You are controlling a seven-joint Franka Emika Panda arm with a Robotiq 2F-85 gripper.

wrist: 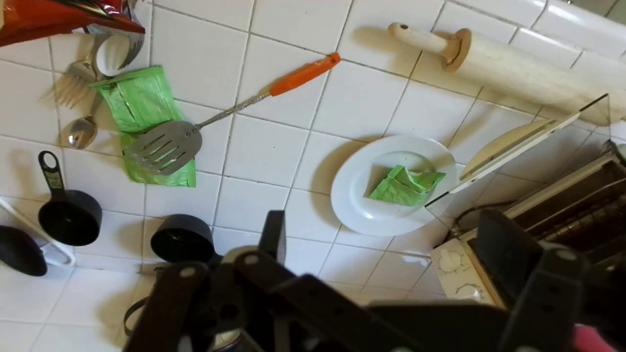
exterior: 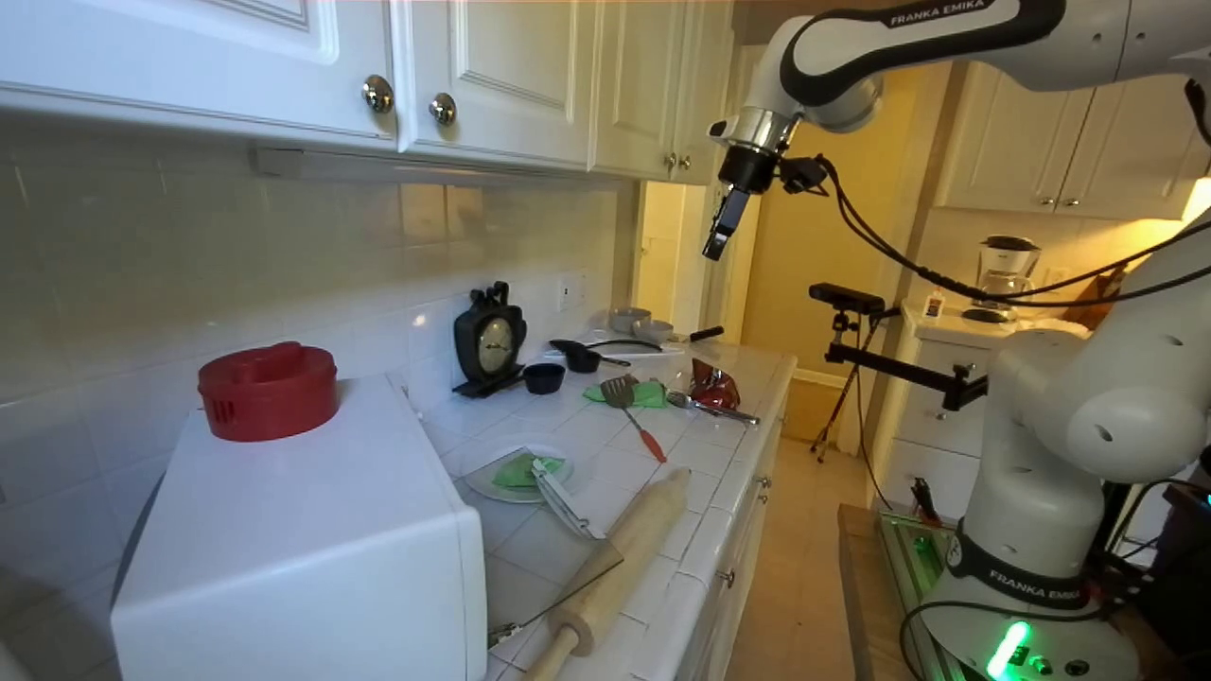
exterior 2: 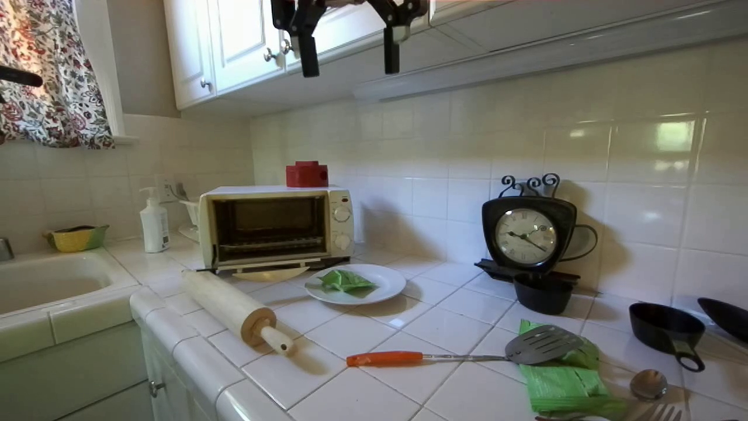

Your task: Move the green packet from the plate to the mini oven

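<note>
The crumpled green packet point(exterior: 518, 470) lies on the white plate point(exterior: 481, 482). In an exterior view the packet point(exterior 2: 346, 280) and plate point(exterior 2: 392, 283) are in front of the mini oven point(exterior 2: 343, 234). The white mini oven point(exterior: 312, 539) has its glass door folded down and open, with the door's edge close to or over the plate's rim. In the wrist view the packet point(wrist: 408, 188), plate point(wrist: 357, 215) and oven point(wrist: 452, 266) all show. My gripper point(exterior 2: 351, 73) is open and empty, high above the counter. It also shows in an exterior view point(exterior: 716, 248) and the wrist view point(wrist: 383, 217).
A rolling pin point(exterior 2: 234, 310) lies near the counter's front edge. A spatula point(exterior 2: 543, 345) lies on a second green packet point(exterior 2: 561, 383). A black clock point(exterior 2: 529, 234), measuring cups point(exterior 2: 542, 292) and cutlery stand or lie nearby. A red round object point(exterior 2: 307, 174) sits on the oven. Cabinets point(exterior: 501, 76) hang above.
</note>
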